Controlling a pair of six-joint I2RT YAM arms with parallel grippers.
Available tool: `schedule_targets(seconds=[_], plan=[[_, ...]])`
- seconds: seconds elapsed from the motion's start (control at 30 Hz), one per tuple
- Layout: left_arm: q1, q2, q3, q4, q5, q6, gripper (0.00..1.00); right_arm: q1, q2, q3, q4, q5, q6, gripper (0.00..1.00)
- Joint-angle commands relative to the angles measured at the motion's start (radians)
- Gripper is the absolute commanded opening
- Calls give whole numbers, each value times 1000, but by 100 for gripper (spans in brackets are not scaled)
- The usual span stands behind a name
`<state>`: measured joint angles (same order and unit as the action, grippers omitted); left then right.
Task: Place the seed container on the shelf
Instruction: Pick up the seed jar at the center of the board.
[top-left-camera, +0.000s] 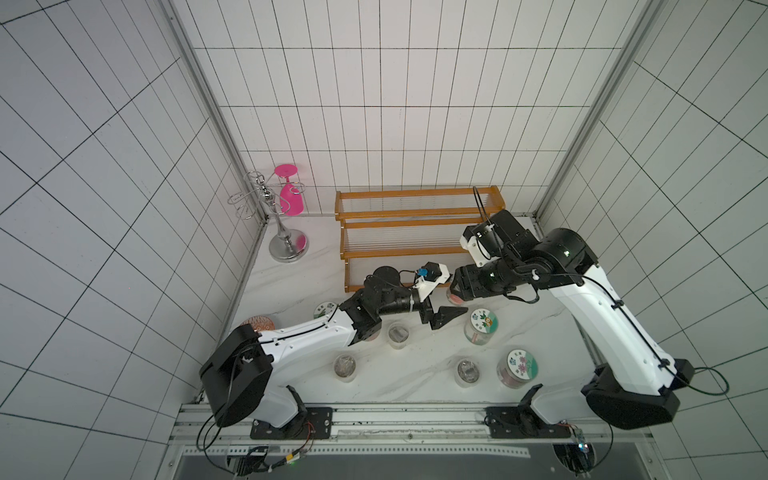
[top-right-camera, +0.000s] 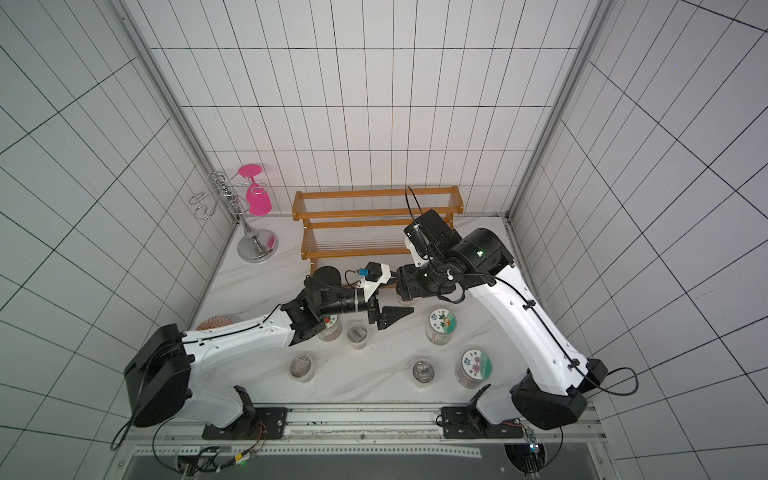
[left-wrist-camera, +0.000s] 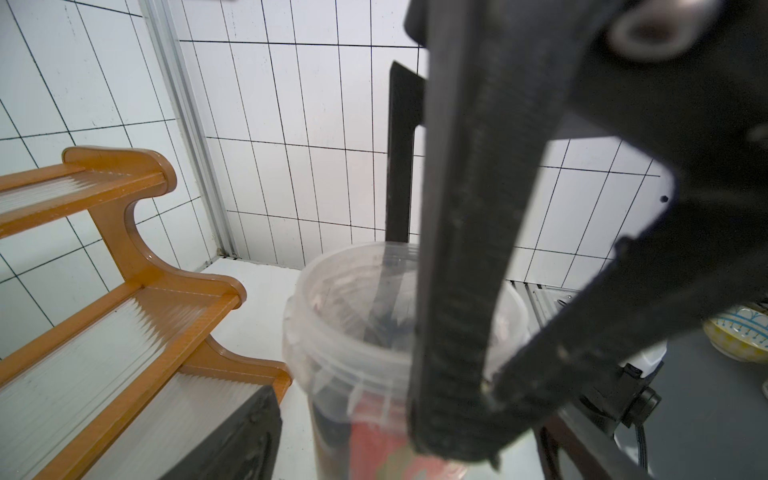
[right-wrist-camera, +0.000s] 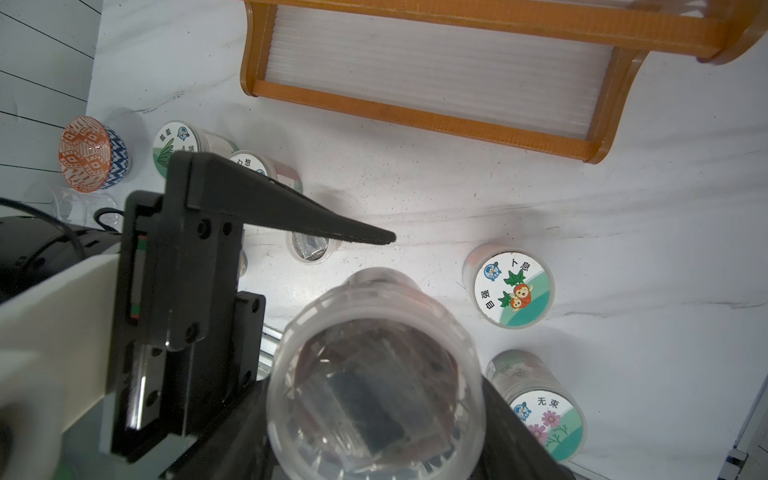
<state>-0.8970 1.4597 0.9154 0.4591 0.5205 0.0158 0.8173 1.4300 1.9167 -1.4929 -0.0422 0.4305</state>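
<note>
**Seed container in my right grip, short of the shelf**

My right end effector is closed on the seed container, a clear jar with no lid whose open mouth faces my right wrist camera. In the left wrist view, one of that end effector's ribbed fingers lies flat against the near wall of the jar. The other finger stands behind the far wall. Something red and something dark show through the plastic low inside.

The container is off the shelf. It is high up and well out from the lowest tier, near the end on my right arm's side. Its base hangs above the table.

My left end effector has its jaws spread wide and grips nothing. One of its fingers points past the container with a gap between them. Its partner is hidden in both top views.

Nearer my bases, four lidded jars with printed tops stand upright on the table. Three open jars of clear plastic stand among them. A patterned bowl sits at the table's edge beside my left arm. In the far corner on that side, a wire stand carries a pink glass hanging upside down.
</note>
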Motion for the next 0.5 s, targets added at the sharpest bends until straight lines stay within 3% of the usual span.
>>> schedule_targets(seconds=[0.0, 0.2, 0.37, 0.47], plan=[[-6, 13, 25, 36, -5, -6, 88, -6, -19, -2, 2, -16, 1, 46], [-7, 8, 23, 51, 5, -9, 77, -6, -19, -18, 8, -21, 5, 46], [-6, 7, 19, 67, 6, -14, 76, -6, -18, -28, 9, -32, 7, 47], [-6, 7, 19, 67, 9, -14, 69, -6, -19, -31, 13, -39, 10, 47]])
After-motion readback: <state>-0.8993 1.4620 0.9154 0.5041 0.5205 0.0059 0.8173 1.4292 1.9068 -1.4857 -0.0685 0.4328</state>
